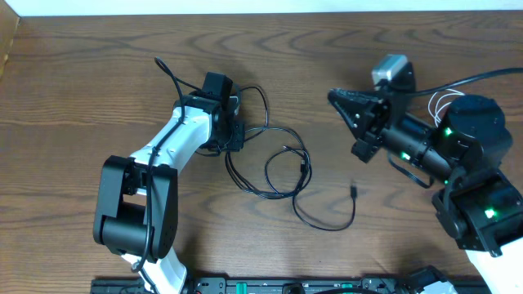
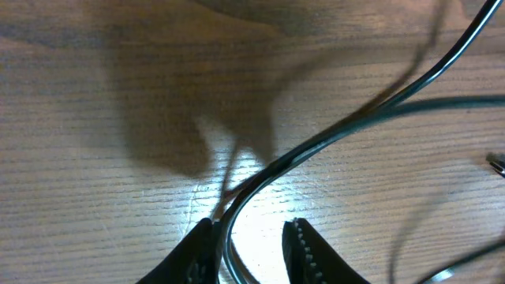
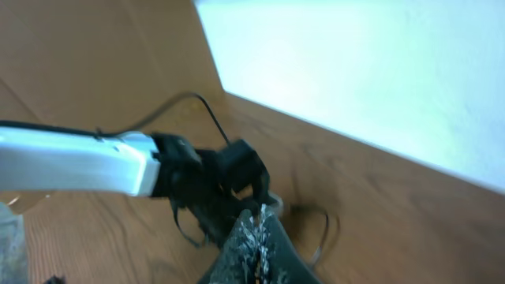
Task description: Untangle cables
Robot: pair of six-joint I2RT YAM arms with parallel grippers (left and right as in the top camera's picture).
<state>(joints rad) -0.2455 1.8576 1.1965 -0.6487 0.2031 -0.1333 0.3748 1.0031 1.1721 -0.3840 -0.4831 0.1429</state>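
The black cable (image 1: 282, 167) lies in loose overlapping loops at the table's middle, and its small plug end (image 1: 353, 192) rests to the right. My left gripper (image 1: 235, 137) is down over the loops' left side. In the left wrist view the left gripper (image 2: 251, 233) is open. The black cable (image 2: 339, 130) runs between its jaws against the left finger (image 2: 201, 244), unpinched. A pale loop (image 1: 235, 101) beside the right gripper may be the white cable; most of it is hidden. My right gripper (image 1: 333, 98) hovers to the right of the loops. Its tips (image 3: 260, 213) are shut on nothing.
The left arm (image 1: 176, 143) reaches in from the lower left. The right arm's dark body (image 1: 458, 155) fills the right side, with its own thick wires (image 1: 482, 77) behind it. Bare wood (image 1: 82, 90) stretches to the far left.
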